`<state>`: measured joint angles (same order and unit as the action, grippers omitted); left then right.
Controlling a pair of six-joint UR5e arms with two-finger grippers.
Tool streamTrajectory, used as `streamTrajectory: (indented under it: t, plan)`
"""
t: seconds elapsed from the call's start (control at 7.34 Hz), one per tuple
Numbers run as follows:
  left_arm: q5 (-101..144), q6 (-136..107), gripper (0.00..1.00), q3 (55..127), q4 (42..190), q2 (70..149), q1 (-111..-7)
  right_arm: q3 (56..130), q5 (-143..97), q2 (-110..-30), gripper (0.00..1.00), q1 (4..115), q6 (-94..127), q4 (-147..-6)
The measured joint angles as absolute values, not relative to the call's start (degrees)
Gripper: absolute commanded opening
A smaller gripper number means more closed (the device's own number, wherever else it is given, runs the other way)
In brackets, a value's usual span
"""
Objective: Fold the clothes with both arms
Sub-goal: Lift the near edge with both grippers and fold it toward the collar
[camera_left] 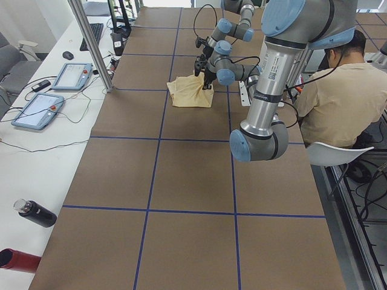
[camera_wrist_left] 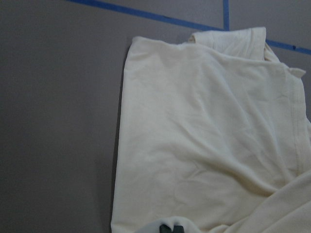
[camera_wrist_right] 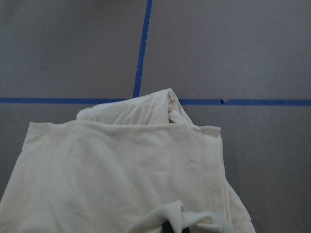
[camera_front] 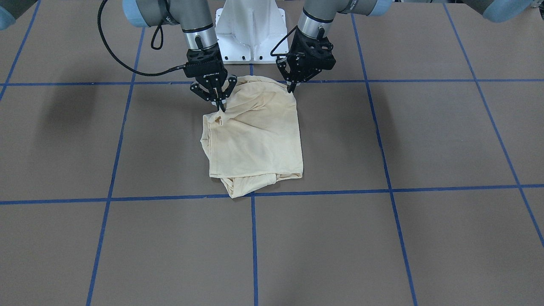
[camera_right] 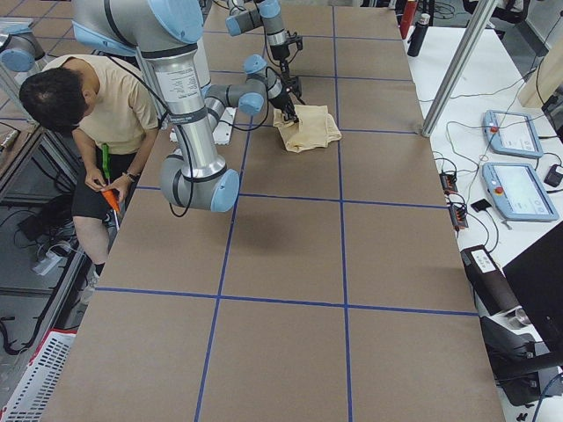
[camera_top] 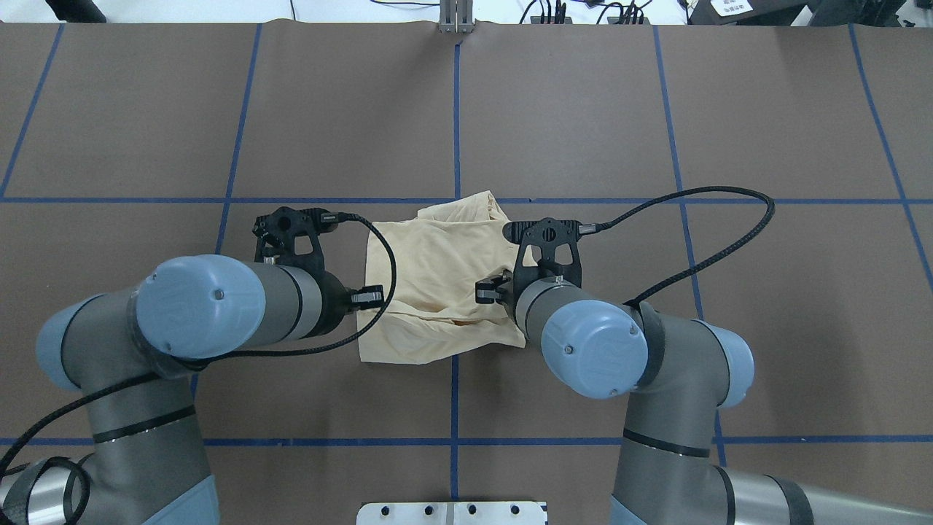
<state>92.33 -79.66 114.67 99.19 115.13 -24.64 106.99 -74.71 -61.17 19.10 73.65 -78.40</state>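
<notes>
The pale cream-yellow shirt (camera_front: 255, 136) lies folded into a compact rectangle on the brown table, with a bunched part sticking out at its far edge; no print shows. It also shows in the overhead view (camera_top: 437, 284). My left gripper (camera_front: 292, 88) is shut on the shirt's corner nearest the robot. In the left wrist view its black tips (camera_wrist_left: 171, 228) sit in cloth (camera_wrist_left: 209, 136). My right gripper (camera_front: 221, 106) is shut on the shirt's other near corner, and cloth (camera_wrist_right: 121, 170) is bunched around its tips (camera_wrist_right: 169, 227). Both hold the cloth up above the table.
The white pedestal base (camera_front: 250, 34) stands just behind the shirt. Blue tape lines (camera_front: 253, 246) grid the table. A seated operator (camera_left: 332, 103) is beside the robot. Tablets (camera_left: 36, 112) and a bottle (camera_left: 36, 212) lie on a side table.
</notes>
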Motion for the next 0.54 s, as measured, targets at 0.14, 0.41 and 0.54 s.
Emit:
streamTrajectory:
  t: [0.14, 0.41, 0.54]
  plan:
    - [92.4, -77.6, 0.0, 111.7, 99.2, 117.2, -27.3, 103.9, -74.9, -59.1, 0.0, 20.9, 73.5, -78.3]
    - [92.3, -75.0, 0.0, 105.3, 99.5, 121.1, -30.9, 96.8, -75.4, -55.9, 0.0, 24.1, 72.9, -78.2]
    - [92.2, -74.5, 0.0, 103.1, 99.7, 122.1, -31.7, 93.5, -75.5, -54.4, 0.0, 25.3, 72.3, -78.2]
